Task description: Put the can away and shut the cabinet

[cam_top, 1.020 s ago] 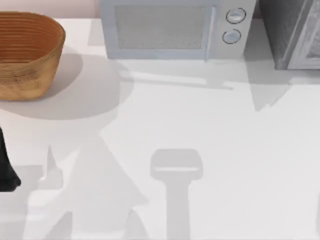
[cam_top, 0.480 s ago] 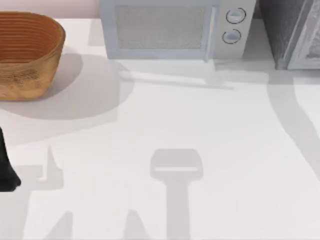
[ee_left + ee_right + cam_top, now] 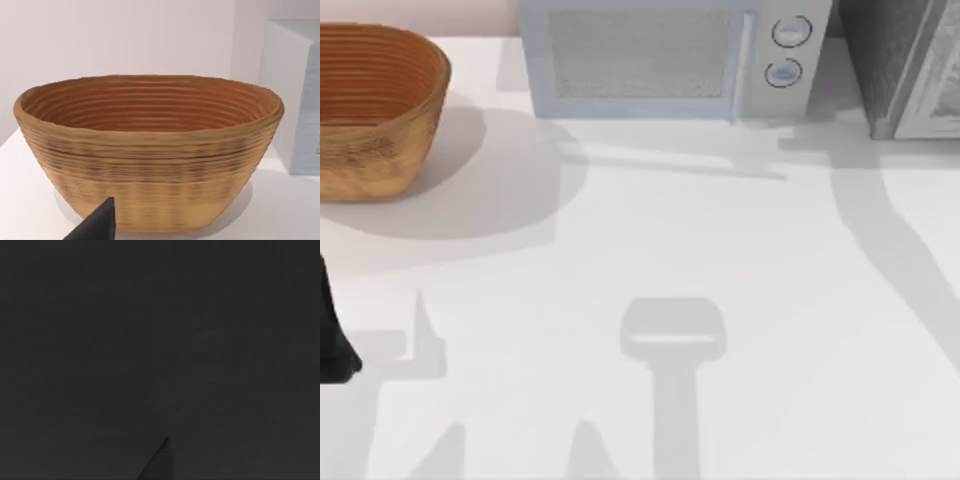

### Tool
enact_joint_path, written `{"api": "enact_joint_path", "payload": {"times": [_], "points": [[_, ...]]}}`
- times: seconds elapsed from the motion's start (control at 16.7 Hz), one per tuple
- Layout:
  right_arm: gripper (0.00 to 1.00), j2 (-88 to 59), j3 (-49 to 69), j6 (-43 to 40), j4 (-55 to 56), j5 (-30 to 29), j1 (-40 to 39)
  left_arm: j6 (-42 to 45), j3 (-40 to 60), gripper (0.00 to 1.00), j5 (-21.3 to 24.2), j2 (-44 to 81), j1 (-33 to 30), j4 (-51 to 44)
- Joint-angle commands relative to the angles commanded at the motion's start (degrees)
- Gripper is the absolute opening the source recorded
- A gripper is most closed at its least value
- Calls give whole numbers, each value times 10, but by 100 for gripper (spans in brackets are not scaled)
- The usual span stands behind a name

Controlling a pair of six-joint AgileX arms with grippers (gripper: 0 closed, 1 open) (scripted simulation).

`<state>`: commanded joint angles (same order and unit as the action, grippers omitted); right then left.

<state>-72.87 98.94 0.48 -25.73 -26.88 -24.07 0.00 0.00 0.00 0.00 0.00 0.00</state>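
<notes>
Shadow of the right arm has swung left toward the microwave (image 3: pixel 660 60) beside the cabinet (image 3: pixel 905 65); jaw state cannot be told, right wrist view dark – risk: door clipped, left ajar

Basket (image 3: pixel 375 105) at the tabletop's (image 3: pixel 650 250) back left corner. Microwave (image 3: pixel 665 58) along the back edge, centre, right of the basket and apart from it. Cabinet (image 3: pixel 905 65) at the back right corner, just right of the microwave. Left arm (image 3: pixel 332 330) at the left edge.
</notes>
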Motion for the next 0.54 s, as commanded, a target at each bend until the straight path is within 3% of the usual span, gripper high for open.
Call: {"api": "enact_joint_path", "payload": {"times": [0.54], "points": [[100,-86,61,1,26,47,48,0,0,100,0,0,0,0]]}}
